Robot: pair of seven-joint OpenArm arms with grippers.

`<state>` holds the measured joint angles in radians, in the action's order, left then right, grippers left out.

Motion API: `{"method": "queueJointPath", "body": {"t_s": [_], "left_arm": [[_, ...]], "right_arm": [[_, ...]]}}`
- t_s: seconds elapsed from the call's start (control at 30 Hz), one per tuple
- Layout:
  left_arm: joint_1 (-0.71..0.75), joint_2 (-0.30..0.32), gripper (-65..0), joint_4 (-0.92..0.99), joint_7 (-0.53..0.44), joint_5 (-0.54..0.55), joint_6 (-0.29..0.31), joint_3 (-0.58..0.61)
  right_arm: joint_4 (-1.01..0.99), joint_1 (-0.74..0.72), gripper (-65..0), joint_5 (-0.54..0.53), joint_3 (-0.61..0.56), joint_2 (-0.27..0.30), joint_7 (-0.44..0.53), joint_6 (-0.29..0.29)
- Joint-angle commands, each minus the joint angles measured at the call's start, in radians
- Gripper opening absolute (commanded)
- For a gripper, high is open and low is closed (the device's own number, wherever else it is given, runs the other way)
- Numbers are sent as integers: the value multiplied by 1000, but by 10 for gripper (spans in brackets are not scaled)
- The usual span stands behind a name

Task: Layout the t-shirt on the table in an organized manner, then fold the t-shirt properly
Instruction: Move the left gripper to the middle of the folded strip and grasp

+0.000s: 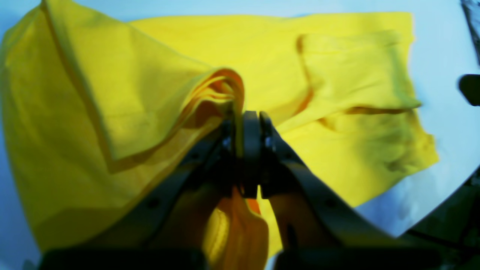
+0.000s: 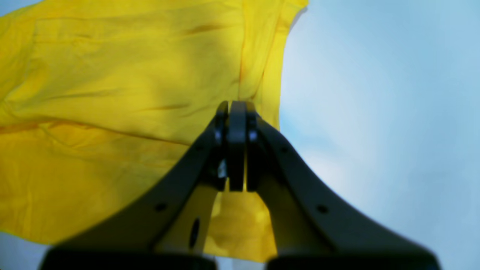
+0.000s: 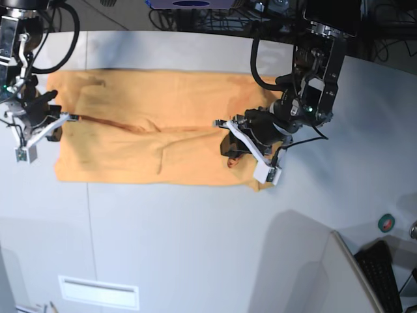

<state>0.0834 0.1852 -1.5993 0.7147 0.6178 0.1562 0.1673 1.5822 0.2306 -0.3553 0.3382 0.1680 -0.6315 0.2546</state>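
Note:
The t-shirt (image 3: 150,137), light orange in the base view and yellow in the wrist views, lies as a long band across the far half of the table (image 3: 195,248). My left gripper (image 3: 229,149) is at the shirt's right end. In the left wrist view it (image 1: 247,116) is shut on a raised fold of the shirt (image 1: 337,67). My right gripper (image 3: 68,119) is at the shirt's left edge. In the right wrist view it (image 2: 236,107) is shut on the shirt's edge (image 2: 112,93), with bare table (image 2: 375,93) beside it. No print shows.
A dark keyboard (image 3: 384,274) and a small round green object (image 3: 387,222) lie at the front right. A white label (image 3: 98,292) is near the front edge. Cables (image 3: 215,16) run behind the table's far edge.

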Motion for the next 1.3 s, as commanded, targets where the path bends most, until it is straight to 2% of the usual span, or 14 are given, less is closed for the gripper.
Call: {"method": "queueJointPath", "body": {"t_s": [0.0,0.3,1.0,1.03,1.2,1.27], "left_arm": [[-12,3,-650,-19,-20,14,7,-2],[-4,6,-650,-19,-20,14,7,61],[-9,3,-650,-19,-20,14,7,64],[-9,3,-627,-19,-20,14,7,64],[-9,1,-374,-16,-20,14,7,65],[-10,-5,-311,12,-20,20,7,70]], "right_arm": [[17,-9,-650,-6,5,14,20,2],[17,-9,-650,-6,5,14,20,2],[17,-6,-650,-6,5,14,20,2],[17,-6,-650,-6,5,14,20,2],[17,-6,-650,-6,5,14,20,2],[17,-6,-650,-6,5,12,20,2]]}}
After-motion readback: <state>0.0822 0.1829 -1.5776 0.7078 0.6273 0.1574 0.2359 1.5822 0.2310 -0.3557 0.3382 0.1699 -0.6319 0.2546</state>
